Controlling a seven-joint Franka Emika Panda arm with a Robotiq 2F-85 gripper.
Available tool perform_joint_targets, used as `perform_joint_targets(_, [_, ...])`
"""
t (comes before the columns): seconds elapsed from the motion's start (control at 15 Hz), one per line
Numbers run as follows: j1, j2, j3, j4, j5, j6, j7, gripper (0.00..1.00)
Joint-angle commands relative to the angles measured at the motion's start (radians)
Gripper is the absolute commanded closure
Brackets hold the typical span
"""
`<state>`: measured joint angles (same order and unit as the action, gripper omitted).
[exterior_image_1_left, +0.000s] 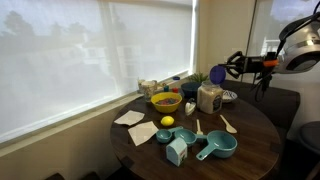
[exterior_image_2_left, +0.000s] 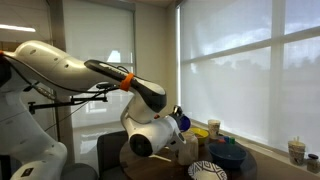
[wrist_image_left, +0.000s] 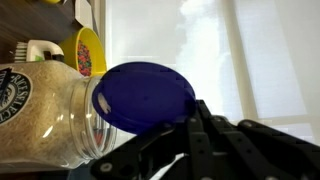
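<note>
Blue plastic is filling the middle of the wrist view: we are looking at a round lid (wrist_image_left: 145, 97) that the gripper (wrist_image_left: 192, 112) is holding, its jaws pressing closed on the lid. Just left of the lid in that view we are seeing the bare mouth of a glass jar (wrist_image_left: 45, 115) that is carrying a printed label and holding pale grain; whether lid and mouth are touching we cannot tell there. In an exterior view the lid (exterior_image_1_left: 218, 74) is hanging just above the jar (exterior_image_1_left: 209, 97), which is standing upright toward the far right of a round dark table (exterior_image_1_left: 250, 128). Left of the jar we are noting a yellow bowl (exterior_image_1_left: 165, 101) and, nearer than the bowl, a lemon (exterior_image_1_left: 167, 122). Teal measuring cups (exterior_image_1_left: 218, 146) are lying toward the near edge, and pale napkins (exterior_image_1_left: 130, 118) are lying at the left. A patterned plate (exterior_image_1_left: 230, 96) is sitting just right of the jar. Behind the table, white blinds (exterior_image_1_left: 90, 50) are covering the window.
</note>
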<state>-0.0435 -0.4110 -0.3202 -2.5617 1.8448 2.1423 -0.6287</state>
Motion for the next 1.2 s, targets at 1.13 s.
perform_joint_targets(1.13, [-0.206,0.119,0.081,-0.057,0.251,-0.376,0.162,0.99])
